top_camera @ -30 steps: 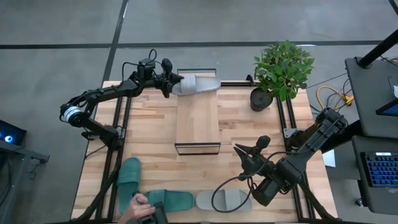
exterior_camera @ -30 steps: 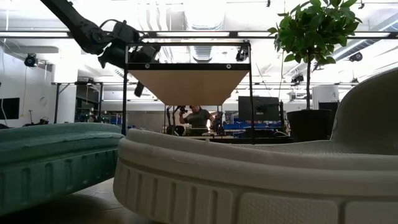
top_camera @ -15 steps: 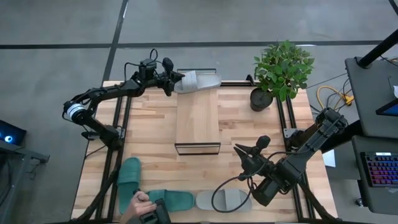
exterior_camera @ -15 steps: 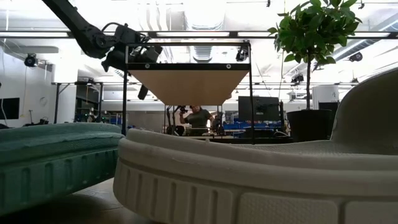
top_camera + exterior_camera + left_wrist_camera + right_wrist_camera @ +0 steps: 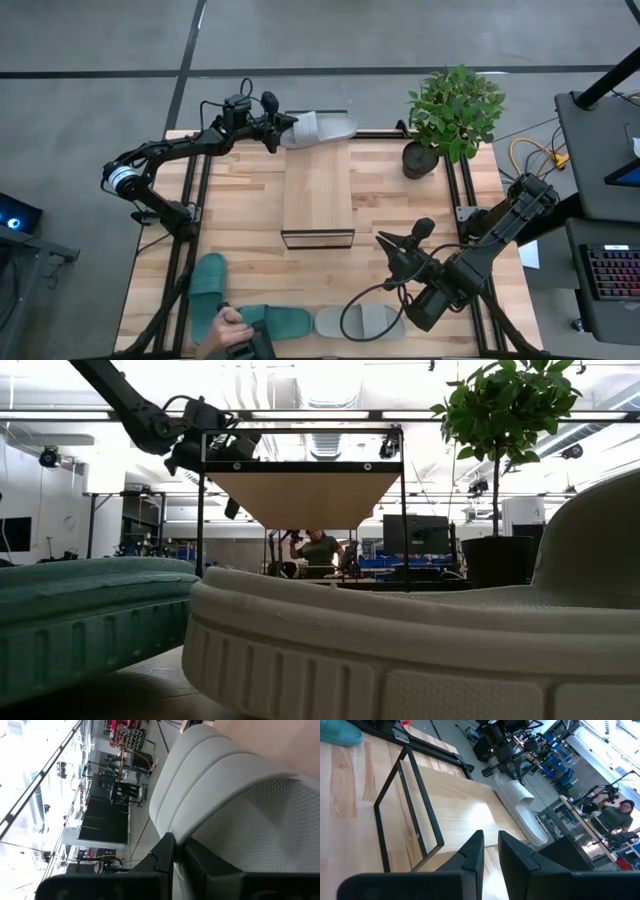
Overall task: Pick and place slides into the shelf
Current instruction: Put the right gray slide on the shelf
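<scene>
My left gripper (image 5: 281,131) is shut on a pale grey-white slide (image 5: 322,128) at the far end of the shelf (image 5: 318,192), a light wood plank on a dark frame. The slide lies lengthwise from left to right and also shows in the right wrist view (image 5: 521,806). My right gripper (image 5: 385,250) is shut and empty, right of the shelf's near end. Two teal slides (image 5: 208,284) (image 5: 278,322) and another grey-white slide (image 5: 360,322) lie sole-down along the table's near edge. My left gripper holds the grey-white slide at its left end, by the wide strap (image 5: 235,815). The fingers (image 5: 167,852) come about level from the table's left, along the slide. Its right end reaches out over the shelf's far edge. Whether the slide touches the shelf I cannot tell.
A potted plant (image 5: 452,115) stands at the table's far right. A person's hand (image 5: 222,330) with a dark object is at the near edge beside the teal slides. Bare tabletop (image 5: 240,200) lies left and right of the shelf.
My left gripper has carried the grey-white slide a little toward the table's right and far side, still shut on it. The hand at the near edge has shifted a little.
</scene>
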You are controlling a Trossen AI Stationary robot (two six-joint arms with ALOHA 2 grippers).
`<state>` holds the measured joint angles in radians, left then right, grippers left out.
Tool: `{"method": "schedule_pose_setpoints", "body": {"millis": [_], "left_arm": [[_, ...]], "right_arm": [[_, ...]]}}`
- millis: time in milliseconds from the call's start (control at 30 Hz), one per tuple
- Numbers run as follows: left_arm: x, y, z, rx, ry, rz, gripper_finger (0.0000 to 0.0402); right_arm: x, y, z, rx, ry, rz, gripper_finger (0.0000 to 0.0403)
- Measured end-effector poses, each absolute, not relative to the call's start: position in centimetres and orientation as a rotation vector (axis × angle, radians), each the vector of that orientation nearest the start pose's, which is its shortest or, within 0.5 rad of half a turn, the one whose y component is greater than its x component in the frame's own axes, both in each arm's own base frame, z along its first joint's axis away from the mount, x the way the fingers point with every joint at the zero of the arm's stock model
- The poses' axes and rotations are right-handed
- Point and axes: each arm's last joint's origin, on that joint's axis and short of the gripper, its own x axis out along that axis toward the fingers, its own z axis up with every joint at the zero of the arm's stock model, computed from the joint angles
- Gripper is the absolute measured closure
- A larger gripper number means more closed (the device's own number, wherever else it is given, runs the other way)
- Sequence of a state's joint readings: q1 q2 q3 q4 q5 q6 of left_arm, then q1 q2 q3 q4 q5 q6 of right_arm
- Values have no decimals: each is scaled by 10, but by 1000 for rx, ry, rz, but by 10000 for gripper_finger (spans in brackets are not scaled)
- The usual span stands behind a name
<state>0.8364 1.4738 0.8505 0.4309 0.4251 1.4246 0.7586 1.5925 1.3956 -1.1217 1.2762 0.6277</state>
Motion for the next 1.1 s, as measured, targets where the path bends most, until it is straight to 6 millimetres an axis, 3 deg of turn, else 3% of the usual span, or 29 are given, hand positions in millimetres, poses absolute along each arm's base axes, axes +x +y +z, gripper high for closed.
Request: {"method": "schedule_pose_setpoints", "body": {"millis": [467,933,1100], "left_arm": [[224,230,255,1289,393,213,395],[227,228,267,1268,241,190,395],[223,232,263,1242,305,210,395]], "right_arm": [[234,184,303,-544,509,-606,355],[234,184,303,-543,508,-606,355],[234,184,302,-535,506,-609,355]]}}
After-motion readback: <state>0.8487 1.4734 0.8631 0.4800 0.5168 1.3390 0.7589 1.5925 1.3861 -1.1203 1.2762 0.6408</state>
